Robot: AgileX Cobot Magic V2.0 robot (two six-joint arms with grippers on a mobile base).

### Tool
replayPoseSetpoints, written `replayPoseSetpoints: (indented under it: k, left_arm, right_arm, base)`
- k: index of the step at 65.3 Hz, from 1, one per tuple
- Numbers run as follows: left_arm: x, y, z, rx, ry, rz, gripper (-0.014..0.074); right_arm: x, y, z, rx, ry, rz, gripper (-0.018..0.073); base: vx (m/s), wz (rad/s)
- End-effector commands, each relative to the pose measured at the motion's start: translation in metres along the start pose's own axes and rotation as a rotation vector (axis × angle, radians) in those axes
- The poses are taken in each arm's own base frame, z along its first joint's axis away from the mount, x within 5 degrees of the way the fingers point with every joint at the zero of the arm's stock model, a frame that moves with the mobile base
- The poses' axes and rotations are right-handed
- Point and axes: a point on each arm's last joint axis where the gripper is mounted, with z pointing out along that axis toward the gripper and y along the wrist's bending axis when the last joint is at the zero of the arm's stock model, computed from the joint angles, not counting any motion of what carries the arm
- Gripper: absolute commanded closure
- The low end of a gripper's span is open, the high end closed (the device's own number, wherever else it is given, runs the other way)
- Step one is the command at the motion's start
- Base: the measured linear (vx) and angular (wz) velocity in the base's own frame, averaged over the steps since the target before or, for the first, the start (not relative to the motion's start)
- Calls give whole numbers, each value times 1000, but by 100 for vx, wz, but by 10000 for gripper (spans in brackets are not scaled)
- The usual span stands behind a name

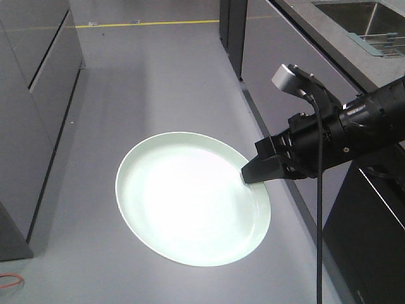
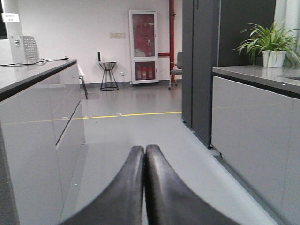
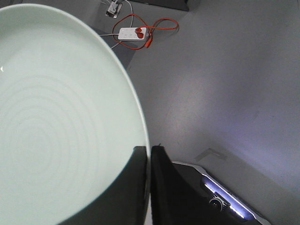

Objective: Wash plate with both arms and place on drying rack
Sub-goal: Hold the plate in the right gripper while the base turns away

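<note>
The pale mint-green plate (image 1: 190, 199) hangs in the air above the grey floor, face up and clearly tilted. My right gripper (image 1: 255, 172) is shut on its right rim, one finger above and one below. In the right wrist view the plate (image 3: 51, 117) fills the left side and the gripper (image 3: 149, 151) pinches its edge. My left gripper (image 2: 145, 150) is shut and empty, pointing down the aisle between the cabinets. The drying rack (image 1: 380, 43) shows partly at the top right, beside the steel sink basin (image 1: 354, 18).
Grey cabinets (image 1: 38, 95) line the left, a dark counter (image 1: 329, 44) with cabinets the right. A dark tall unit (image 2: 201, 65) and a potted plant (image 2: 272, 47) stand on the right. A white power strip with a red cable (image 3: 136, 33) lies on the floor.
</note>
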Motion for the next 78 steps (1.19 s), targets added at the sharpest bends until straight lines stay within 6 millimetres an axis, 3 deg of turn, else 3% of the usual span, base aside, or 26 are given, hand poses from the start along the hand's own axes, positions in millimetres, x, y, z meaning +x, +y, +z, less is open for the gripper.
replayPoseSetpoints:
  k: [1,78]
  left_arm:
    - [-17,0,-2,8,-115,-14,603]
    - [-17,0,-2,8,-115,-14,603]
  right_arm:
    - [-6,15,-15,-36,-82,-22,568]
    - [-6,15,-15,-36,-82,-22,568]
  base:
    - [-1,19]
    - [7,11]
